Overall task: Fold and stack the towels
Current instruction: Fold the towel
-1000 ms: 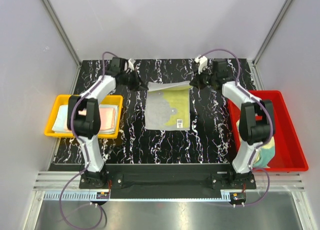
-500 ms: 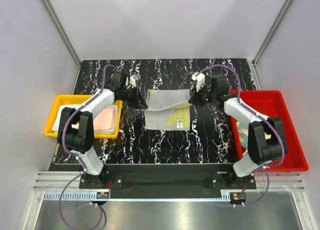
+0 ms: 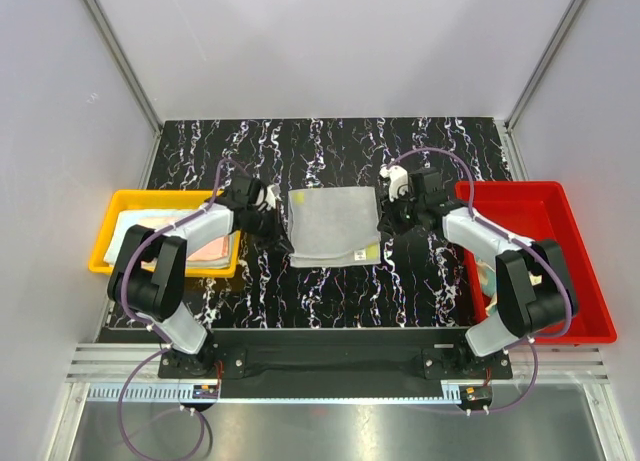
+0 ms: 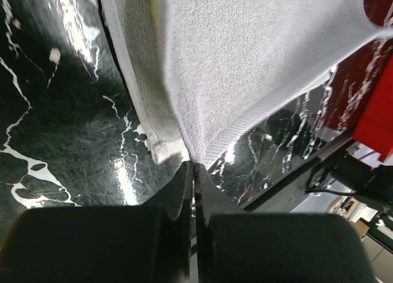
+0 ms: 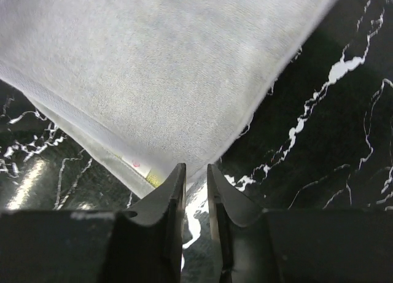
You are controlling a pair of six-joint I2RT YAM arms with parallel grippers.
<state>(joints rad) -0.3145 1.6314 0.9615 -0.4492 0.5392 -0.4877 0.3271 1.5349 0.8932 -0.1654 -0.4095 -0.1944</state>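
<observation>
A pale grey-white towel (image 3: 330,226) lies folded in half at the middle of the black marbled table, with a small label at its near right corner. My left gripper (image 3: 283,241) is at the towel's near left corner. In the left wrist view the left gripper (image 4: 194,165) is shut on the upper layer of the towel (image 4: 245,62). My right gripper (image 3: 383,224) is at the near right corner. In the right wrist view the right gripper (image 5: 196,167) stands a little open, with the corner of the towel (image 5: 153,80) just ahead of its tips.
A yellow tray (image 3: 110,266) on the left holds folded towels, pale blue (image 3: 125,236) and pink (image 3: 212,243). A red tray (image 3: 585,331) stands on the right, with a bit of cloth (image 3: 487,276) showing beside the right arm. Grey walls enclose the table.
Both grippers pulled the towel's far edge toward the near edge, folding it over and covering the yellow-green side. The right jaws have parted; the left stayed shut.
</observation>
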